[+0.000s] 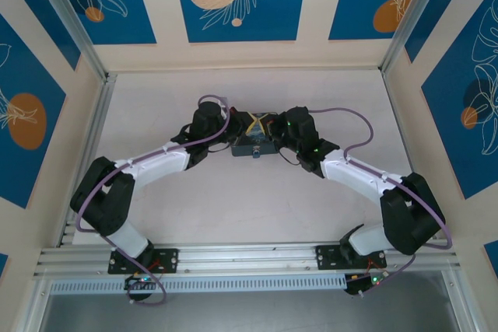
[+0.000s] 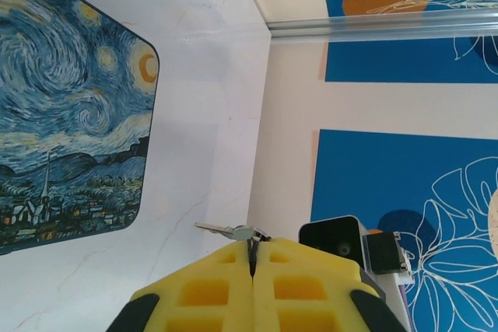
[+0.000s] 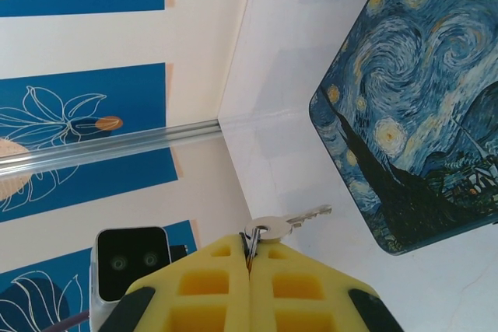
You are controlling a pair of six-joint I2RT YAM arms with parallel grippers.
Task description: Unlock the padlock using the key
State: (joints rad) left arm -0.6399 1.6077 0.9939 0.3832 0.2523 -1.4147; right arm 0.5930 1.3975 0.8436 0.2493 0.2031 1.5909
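Observation:
My two grippers meet tip to tip over the middle of the table, left gripper (image 1: 246, 125) and right gripper (image 1: 267, 125). In the left wrist view the yellow fingers of the left gripper (image 2: 251, 243) are shut on a thin dark ring, and a small silver key (image 2: 224, 230) sticks out to the left from it. In the right wrist view the right gripper (image 3: 249, 248) is shut on an edge-on key and ring, with a second silver key (image 3: 292, 221) lying flat and pointing right. The padlock hangs on the front of the box.
A dark-blue box with a starry-night painting (image 1: 250, 146) lies on the white table just below the grippers. Blue-panelled walls and aluminium rails enclose the table.

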